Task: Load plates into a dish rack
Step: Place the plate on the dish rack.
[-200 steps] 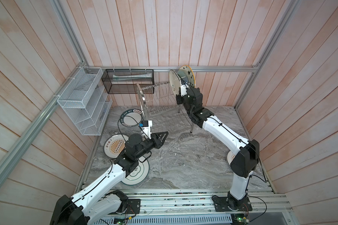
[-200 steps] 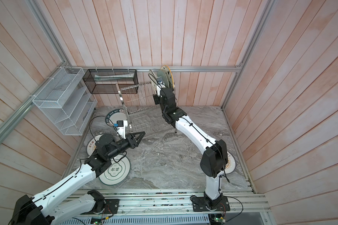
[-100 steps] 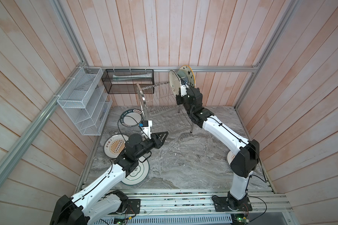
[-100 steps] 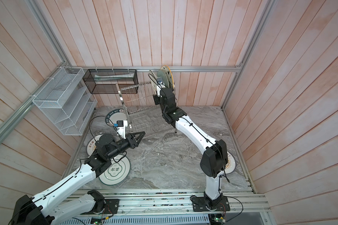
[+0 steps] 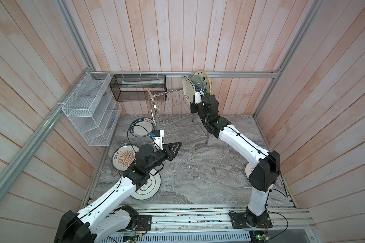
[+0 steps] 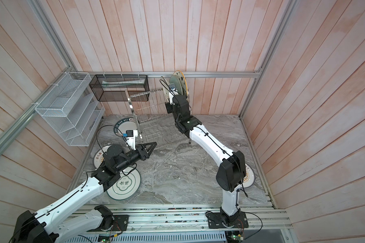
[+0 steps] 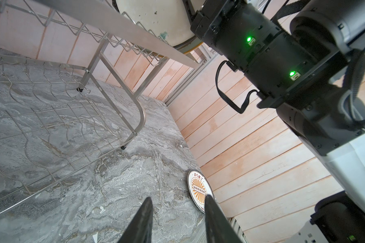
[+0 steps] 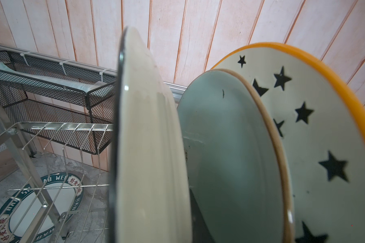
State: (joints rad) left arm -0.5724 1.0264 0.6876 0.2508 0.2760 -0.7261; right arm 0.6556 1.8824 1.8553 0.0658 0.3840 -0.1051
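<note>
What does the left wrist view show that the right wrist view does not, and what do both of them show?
Only the left wrist view: the left end effector, open and empty; a sunburst plate flat beside the wall; the right arm. Only the right wrist view: the black stars of the star plate, the pale blue plate's face, the black mesh basket, a green-ringed plate seen through the rack's wires. Both: the dish rack and the upright cream plate at its upper tier.
</note>
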